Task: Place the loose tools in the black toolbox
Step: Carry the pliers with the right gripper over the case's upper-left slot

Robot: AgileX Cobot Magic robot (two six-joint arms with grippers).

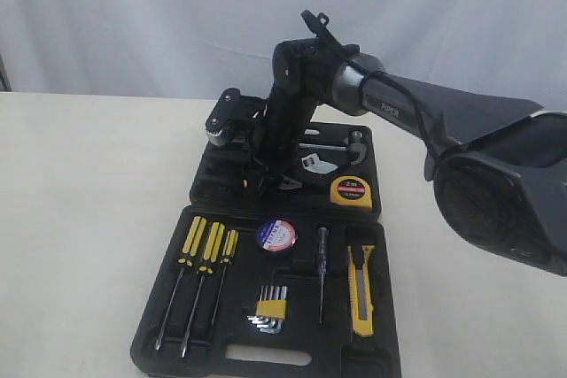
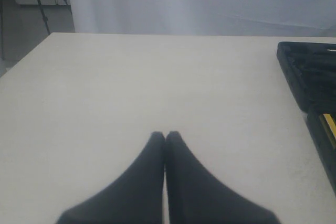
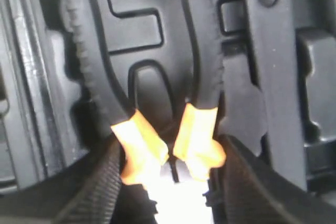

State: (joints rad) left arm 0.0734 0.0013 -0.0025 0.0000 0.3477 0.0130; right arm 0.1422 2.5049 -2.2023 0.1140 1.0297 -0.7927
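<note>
while clasping the orange-and-black-handled metal pliers (image 3: 197, 129) in the right gripper (image 3: 172, 157), mid-frame above the black moulded plastic toolbox (image 3: 131, 30): align handles with the matching recess, lower level, then release. leave the empty, pinched-shut left gripper (image 2: 165, 139) parked.

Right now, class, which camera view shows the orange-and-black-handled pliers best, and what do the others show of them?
The right wrist view: the pliers fill it, their orange-and-black handles clamped in the right gripper over the black toolbox. In the exterior view the arm partly hides them. The left wrist view shows none of them.
</note>
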